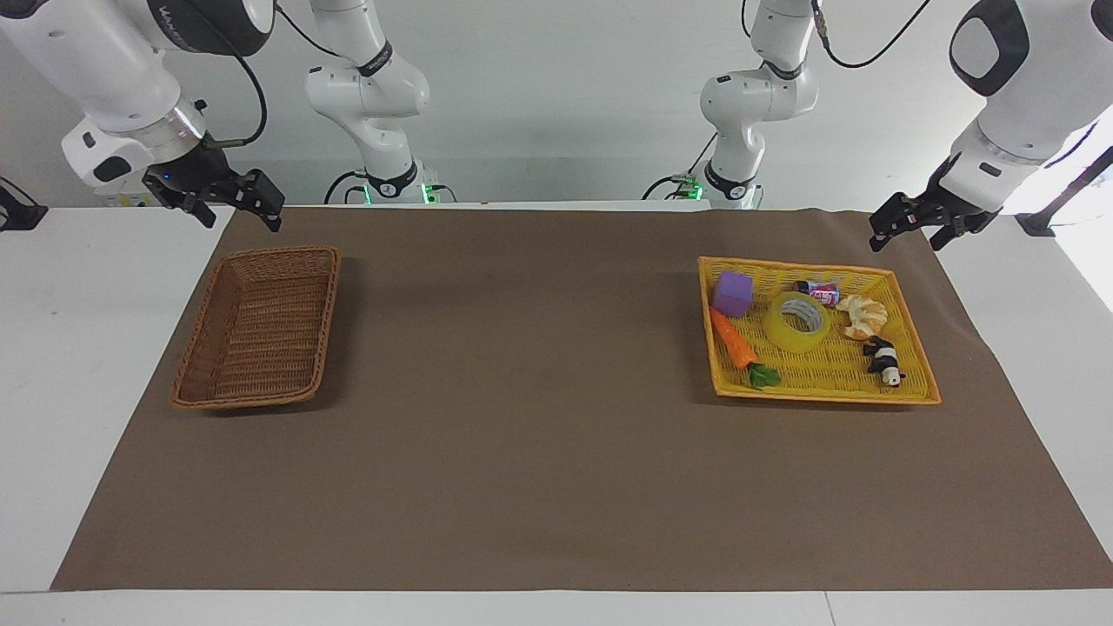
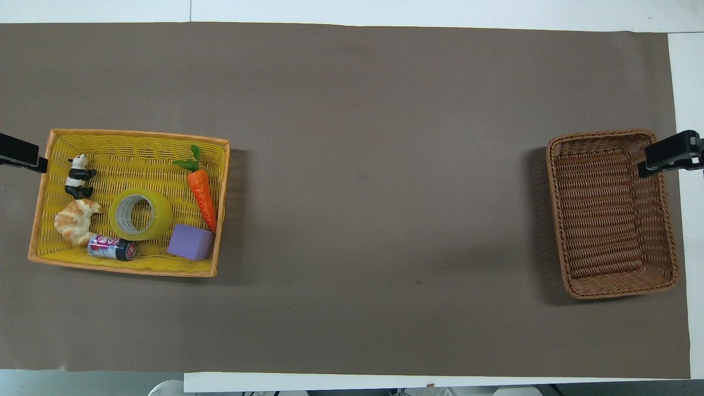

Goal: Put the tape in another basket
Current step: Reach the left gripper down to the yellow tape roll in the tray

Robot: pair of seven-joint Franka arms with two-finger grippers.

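Tape [image 1: 800,321] lies in yellow tray [image 1: 913,393] w/ toys; brown basket [image 1: 257,402] apart; left gripper [image 1: 917,228] & right gripper [image 1: 228,202] wait raised, both open, holding nothing.

One high camera faces the robots, one looks steeply down; both share the brown mat [image 1: 539,417].

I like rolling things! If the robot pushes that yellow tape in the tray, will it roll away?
Probably not. The tape lies flat on its side in the yellow tray, hole up, so a push would likely slide it. It looks stiff enough to keep its ring shape. The croissant and carrot beside it would likely stop it soon. Stood on edge, it could roll.
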